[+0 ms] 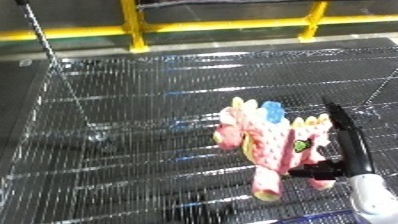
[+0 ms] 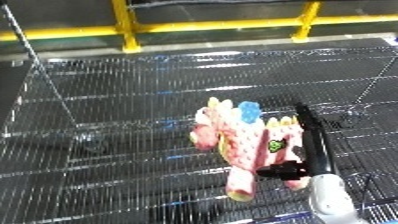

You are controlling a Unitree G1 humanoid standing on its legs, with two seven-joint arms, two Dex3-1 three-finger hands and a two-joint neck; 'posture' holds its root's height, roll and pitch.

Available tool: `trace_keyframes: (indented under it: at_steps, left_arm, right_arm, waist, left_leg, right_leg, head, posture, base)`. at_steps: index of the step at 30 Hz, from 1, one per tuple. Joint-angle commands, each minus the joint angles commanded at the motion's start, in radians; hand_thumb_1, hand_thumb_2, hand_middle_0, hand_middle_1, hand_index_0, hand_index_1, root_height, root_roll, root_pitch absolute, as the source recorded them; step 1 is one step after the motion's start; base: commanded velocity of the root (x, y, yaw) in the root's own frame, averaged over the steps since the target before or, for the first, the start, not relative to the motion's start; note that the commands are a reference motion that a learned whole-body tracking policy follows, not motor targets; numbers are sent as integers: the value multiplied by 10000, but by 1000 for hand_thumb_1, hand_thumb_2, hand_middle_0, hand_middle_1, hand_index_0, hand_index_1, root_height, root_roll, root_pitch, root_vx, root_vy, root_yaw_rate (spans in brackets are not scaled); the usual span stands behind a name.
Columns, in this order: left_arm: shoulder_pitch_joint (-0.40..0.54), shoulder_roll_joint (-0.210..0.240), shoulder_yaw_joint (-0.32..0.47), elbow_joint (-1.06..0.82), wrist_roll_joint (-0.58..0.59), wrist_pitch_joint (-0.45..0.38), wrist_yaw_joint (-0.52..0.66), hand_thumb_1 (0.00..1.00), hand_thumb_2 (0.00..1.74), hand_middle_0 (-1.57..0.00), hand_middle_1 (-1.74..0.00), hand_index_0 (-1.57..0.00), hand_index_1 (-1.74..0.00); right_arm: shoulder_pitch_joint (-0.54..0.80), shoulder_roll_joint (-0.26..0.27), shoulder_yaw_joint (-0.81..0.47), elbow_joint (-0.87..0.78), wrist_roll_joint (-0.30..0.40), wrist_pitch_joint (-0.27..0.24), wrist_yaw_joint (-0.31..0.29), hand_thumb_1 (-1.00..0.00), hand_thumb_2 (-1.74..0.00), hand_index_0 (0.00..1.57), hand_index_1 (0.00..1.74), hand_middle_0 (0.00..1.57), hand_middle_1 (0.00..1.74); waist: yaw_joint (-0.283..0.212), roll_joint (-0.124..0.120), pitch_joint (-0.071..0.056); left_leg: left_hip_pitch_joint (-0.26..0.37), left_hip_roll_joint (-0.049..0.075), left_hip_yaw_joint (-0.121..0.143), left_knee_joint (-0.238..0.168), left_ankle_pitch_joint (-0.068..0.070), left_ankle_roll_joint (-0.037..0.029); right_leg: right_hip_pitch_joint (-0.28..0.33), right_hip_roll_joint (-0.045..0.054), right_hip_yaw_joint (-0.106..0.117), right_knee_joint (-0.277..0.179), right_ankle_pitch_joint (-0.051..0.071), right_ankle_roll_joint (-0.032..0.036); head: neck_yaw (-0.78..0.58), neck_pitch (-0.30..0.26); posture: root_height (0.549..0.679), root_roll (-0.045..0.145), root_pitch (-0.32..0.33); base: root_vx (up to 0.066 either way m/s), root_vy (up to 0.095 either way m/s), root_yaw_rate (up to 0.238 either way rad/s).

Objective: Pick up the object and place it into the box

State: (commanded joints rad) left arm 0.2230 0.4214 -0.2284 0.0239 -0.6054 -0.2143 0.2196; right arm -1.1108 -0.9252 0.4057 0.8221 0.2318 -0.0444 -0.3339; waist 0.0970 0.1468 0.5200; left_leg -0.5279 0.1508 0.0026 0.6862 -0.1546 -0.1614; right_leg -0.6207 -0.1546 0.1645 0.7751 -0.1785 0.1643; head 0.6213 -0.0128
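— one wire bin (image 1: 133, 130) fills nearly the whole view, its shiny mesh floor and walls running from the 6 o'clock edge up to about 12 o'clock, where a yellow rail (image 1: 178, 27) crosses behind it.

— and the toy?

— a pink plush toy (image 1: 266, 147) lies on the mesh inside the bin, toward 4 o'clock from the middle. it has yellow and blue bumps along its top edge, a dotted yellow patch on its side and a small green mark near its right end.

— which hand is on it?

— the right hand (image 2: 306, 150) comes up from 5 o'clock on its white forearm. its fingers (image 1: 342, 127) are straight and laid along the toy's right side, and the thumb (image 2: 280, 171) sticks out toward 9 o'clock against the toy's lower part. nothing is curled round it.

— the left hand?

— it shows in neither view.
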Motion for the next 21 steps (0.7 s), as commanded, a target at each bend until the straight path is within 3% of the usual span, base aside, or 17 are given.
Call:
trace_keyframes:
  at_steps: [9, 18, 21]
  left_arm:
    - [235, 180, -216, -132, -331, -75, -233, 1000, 1740, -1570, -1740, -1570, -1740]
    - [424, 173, -255, -162, -552, -57, -283, 1000, 1740, -1570, -1740, -1570, -1740]
    - [455, 139, -241, -213, -557, -60, -230, 1000, 1740, -1570, -1740, -1570, -1740]
  right_arm:
    - [-1704, -14, 1848, 2120, -658, 168, 823, 0, 0, 0, 0, 0, 0]
    - [-1903, 411, 2603, 2895, -991, 448, 1626, 0, 0, 0, 0, 0, 0]
    - [-1728, 543, 2537, 3065, -971, 535, 1741, -150, -261, 235, 261, 235, 261]
  waist:
    - [292, 335, 0]
    - [510, 488, 0]
    - [536, 507, 0]
  left_leg:
    - [-444, -59, -170, -93, 215, -126]
    - [-628, -77, -289, -163, 301, -160]
    - [-652, -72, -317, -188, 317, -167]
  right_leg:
    - [-359, -58, -93, 63, -34, -40]
    - [-466, -72, -229, 102, -53, -65]
    - [-458, -70, -259, 94, -66, -70]
  head:
    - [331, -26]
    - [555, -21]
    - [493, -179]
  posture:
    - [618, 64, 66]
    - [618, 61, 78]
    - [618, 61, 80]
  base:
    - [-4, -10, 78]
    - [-2, -12, 36]
    - [-1, -9, 33]
